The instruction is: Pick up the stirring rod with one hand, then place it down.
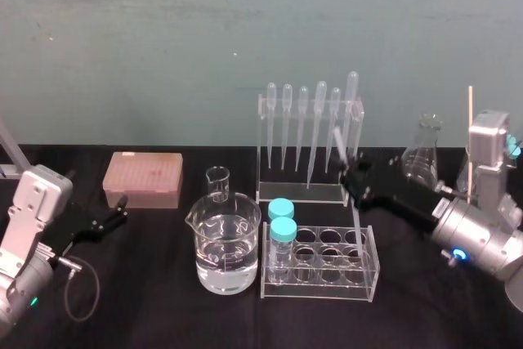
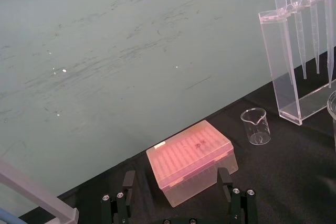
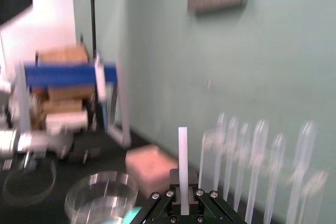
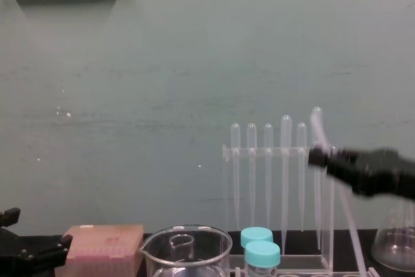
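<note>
Two grippers: the right one works, the left one sits idle.
Right gripper [image 1: 353, 177]: reaches in from the right, above the black table [image 1: 163, 316] and just in front of the pipette rack [image 1: 310, 140]; its jaws are clamped on the stirring rod.
Stirring rod [image 1: 356, 218]: held off the table and tilted, gripped nearer its upper end. The top leans toward the pipettes, and the lower end shows over the right-hand holes of the test tube rack [image 1: 323, 263]. Whether it touches that rack cannot be told.
Right wrist view: the rod [image 3: 182, 166] stands straight up out of the closed jaws.
Chest view: the rod [image 4: 350, 225] slants downward from the gripper [image 4: 321, 158].
Left gripper [image 1: 121, 208]: low on the left, near the pink tip box [image 1: 143, 179], fingers [image 2: 127, 182] spread apart and holding nothing.
Large beaker [image 1: 227, 243]: part full of clear liquid, just left of the test tube rack.
Small beaker [image 1: 217, 183]: behind the large one.
Blue-capped vials [image 1: 282, 230]: two, in the test tube rack's left end.
Erlenmeyer flask [image 1: 425, 157]: far right, behind the right arm.
</note>
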You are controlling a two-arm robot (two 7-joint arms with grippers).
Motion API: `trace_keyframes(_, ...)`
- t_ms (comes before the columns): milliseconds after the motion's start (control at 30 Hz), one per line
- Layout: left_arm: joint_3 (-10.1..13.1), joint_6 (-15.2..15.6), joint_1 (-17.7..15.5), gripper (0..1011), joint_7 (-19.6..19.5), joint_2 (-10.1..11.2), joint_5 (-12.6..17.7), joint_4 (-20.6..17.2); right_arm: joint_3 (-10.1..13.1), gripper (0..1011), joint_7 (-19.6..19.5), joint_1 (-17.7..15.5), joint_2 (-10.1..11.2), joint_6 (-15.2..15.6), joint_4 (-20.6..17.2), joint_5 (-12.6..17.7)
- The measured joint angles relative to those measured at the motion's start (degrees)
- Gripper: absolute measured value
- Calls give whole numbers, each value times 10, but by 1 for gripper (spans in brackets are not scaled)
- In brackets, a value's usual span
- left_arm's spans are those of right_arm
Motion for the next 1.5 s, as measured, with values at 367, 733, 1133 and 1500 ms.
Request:
trace_keyframes(367, 0, 0, 0, 1000, 0, 0, 0, 0, 61, 70, 57, 3, -32, -98, -7, 63)
trace_keyframes(733, 0, 0, 0, 1000, 0, 0, 0, 0, 79, 70, 91, -12, -41, -128, 30, 83)
trace_keyframes(1133, 0, 0, 0, 1000, 0, 0, 0, 0, 79, 70, 84, -22, -36, -119, 40, 67)
trace_keyframes(1500, 0, 0, 0, 1000, 0, 0, 0, 0, 78, 70, 84, -21, -36, -120, 40, 68)
